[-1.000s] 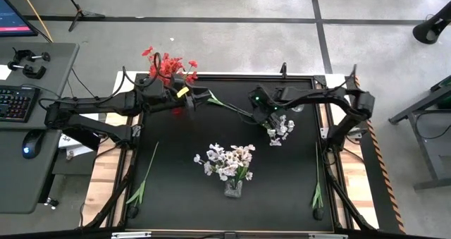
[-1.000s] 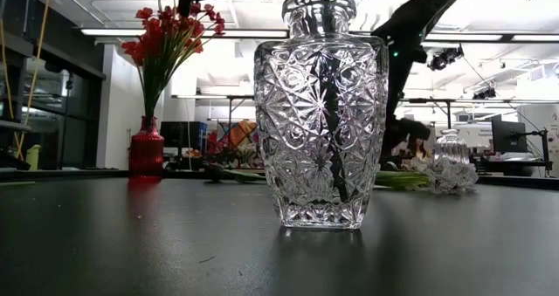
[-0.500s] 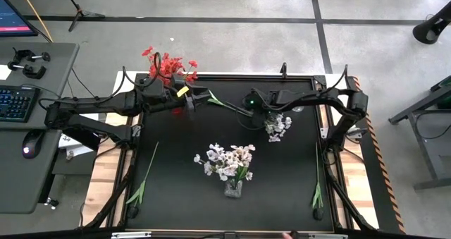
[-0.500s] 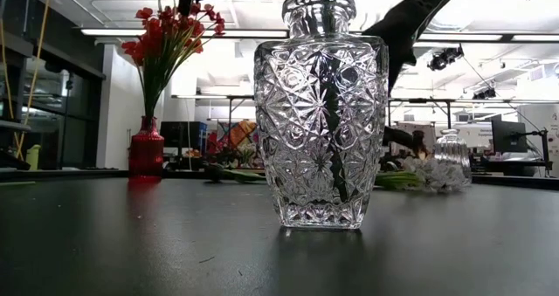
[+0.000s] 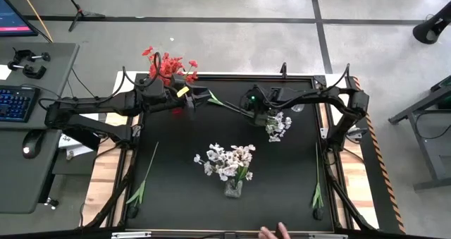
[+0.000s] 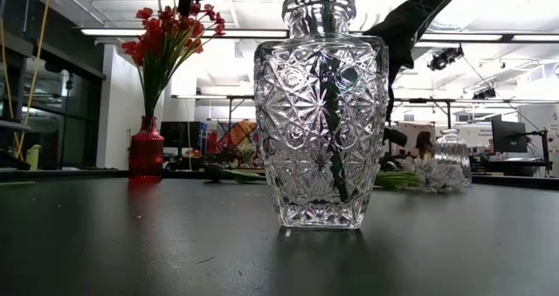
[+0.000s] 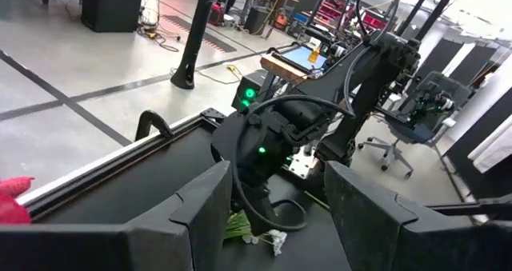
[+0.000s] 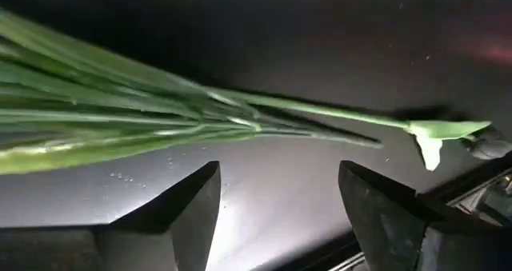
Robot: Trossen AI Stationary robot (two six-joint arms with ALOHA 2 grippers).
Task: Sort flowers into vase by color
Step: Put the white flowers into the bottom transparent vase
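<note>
Right claw (image 8: 276,215) wide, empty.

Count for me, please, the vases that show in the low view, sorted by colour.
Red: 1, the red glass vase
Clear: 2, the large clear cut-glass vase and the small clear glass vase
Total: 3

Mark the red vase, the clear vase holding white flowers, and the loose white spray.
red vase (image 6: 146,149), low view, on its body
clear vase (image 6: 320,113), low view, on its cut-glass body
white spray (image 5: 277,125), high view, on its blossoms
</note>
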